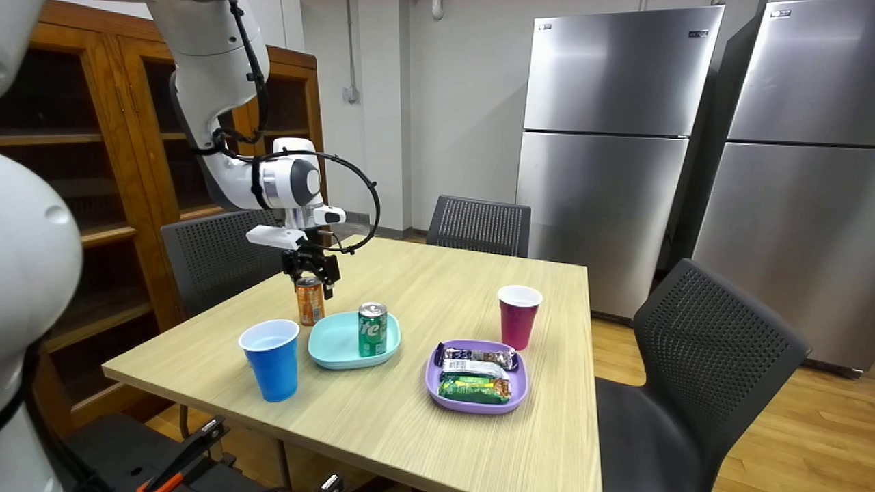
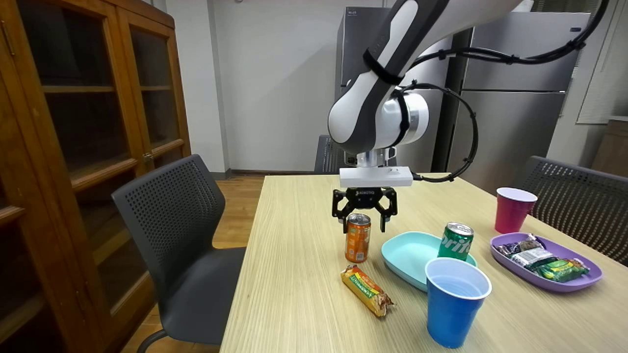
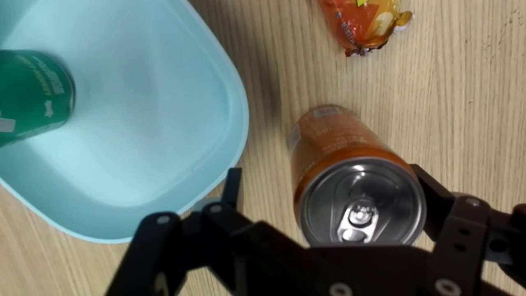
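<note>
My gripper stands open and points down, its fingers on either side of an orange can's top. The upright orange can rests on the table. In the wrist view the can's lid lies close against the right finger; whether they touch I cannot tell. A wide gap separates the can from the left finger, which overlaps the rim of a turquoise plate in that view. On this plate a green can stands upright. A wrapped snack bar lies near the orange can.
A blue cup stands beside the plate. Farther off, a purple plate holds several wrapped snacks, with a magenta cup behind it. Dark chairs surround the table, and a wooden cabinet stands along one side.
</note>
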{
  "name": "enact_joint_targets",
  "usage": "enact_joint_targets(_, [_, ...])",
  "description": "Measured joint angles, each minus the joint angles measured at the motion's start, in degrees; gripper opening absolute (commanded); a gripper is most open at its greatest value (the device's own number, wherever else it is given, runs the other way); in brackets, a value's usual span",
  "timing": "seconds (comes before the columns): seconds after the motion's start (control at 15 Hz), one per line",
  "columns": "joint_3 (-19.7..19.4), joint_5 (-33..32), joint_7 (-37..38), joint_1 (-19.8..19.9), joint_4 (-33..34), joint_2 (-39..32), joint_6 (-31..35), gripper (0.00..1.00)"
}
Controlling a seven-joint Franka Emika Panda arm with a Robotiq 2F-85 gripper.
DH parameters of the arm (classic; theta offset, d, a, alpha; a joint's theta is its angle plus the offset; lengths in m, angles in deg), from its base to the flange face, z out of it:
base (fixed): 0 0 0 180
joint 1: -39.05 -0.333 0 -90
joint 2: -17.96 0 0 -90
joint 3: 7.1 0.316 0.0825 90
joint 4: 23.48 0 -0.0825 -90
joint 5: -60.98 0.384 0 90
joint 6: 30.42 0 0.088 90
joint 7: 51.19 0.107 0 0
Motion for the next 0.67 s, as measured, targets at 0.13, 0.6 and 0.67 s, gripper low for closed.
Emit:
enact_joint_targets(0.13, [0.00, 0.00, 0.00, 0.00, 0.08, 0.00, 0.16, 0.51])
enact_joint_targets(0.6, [-0.33, 0.51, 0.69, 0.17, 0.35, 0.02, 0.79, 0.38])
enact_joint_targets(0.67, [-0.51, 0.83, 1.35, 0.21, 0.54, 0.10, 0.80, 0.38])
